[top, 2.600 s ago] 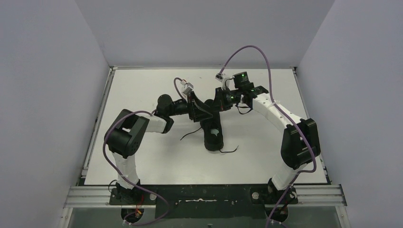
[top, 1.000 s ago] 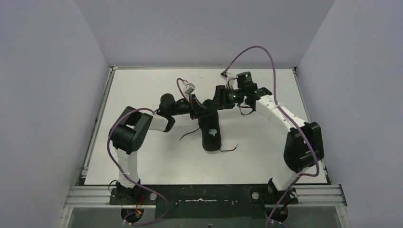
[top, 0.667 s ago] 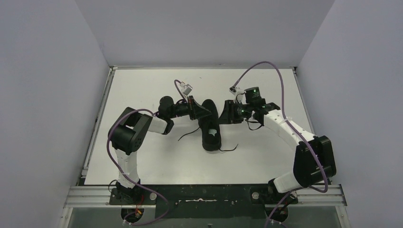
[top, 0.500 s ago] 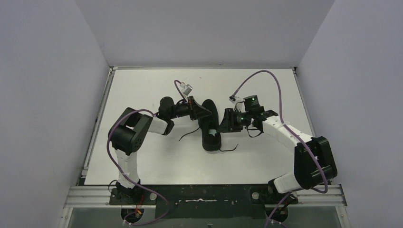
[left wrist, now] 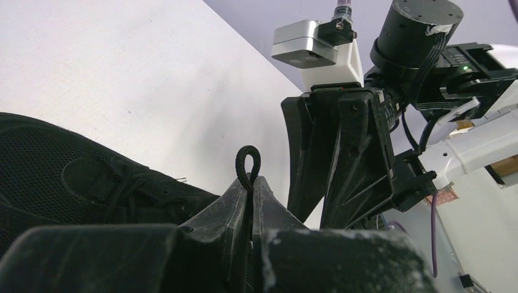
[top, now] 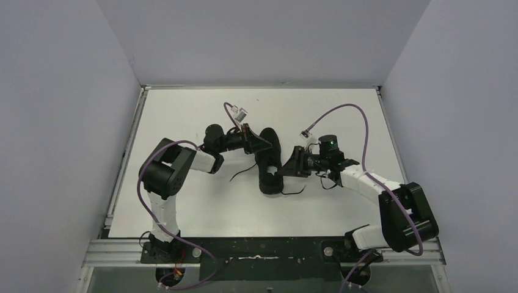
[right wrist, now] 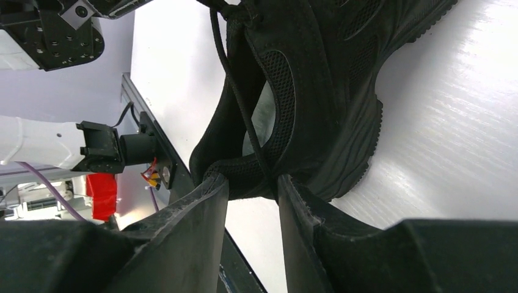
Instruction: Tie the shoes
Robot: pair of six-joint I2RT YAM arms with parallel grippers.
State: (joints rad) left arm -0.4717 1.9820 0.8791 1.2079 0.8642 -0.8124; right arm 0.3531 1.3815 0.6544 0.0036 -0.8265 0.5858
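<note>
right wrist view: a lace [right wrist: 235, 97] is framed by the half-parted, empty right gripper [right wrist: 251, 183], shoe [right wrist: 330, 91] just ahead; a lace loop [left wrist: 248, 163] is pinched in the closed left gripper [left wrist: 249, 186]

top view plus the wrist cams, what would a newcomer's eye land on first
A single black sneaker lies in the middle of the white table, with a robot arm at each side of it. In the left wrist view, the left gripper is pinched shut on a small loop of lace poking above its tips. The right gripper sits at the shoe's opening, jaws apart, with a lace strand running down between them.
</note>
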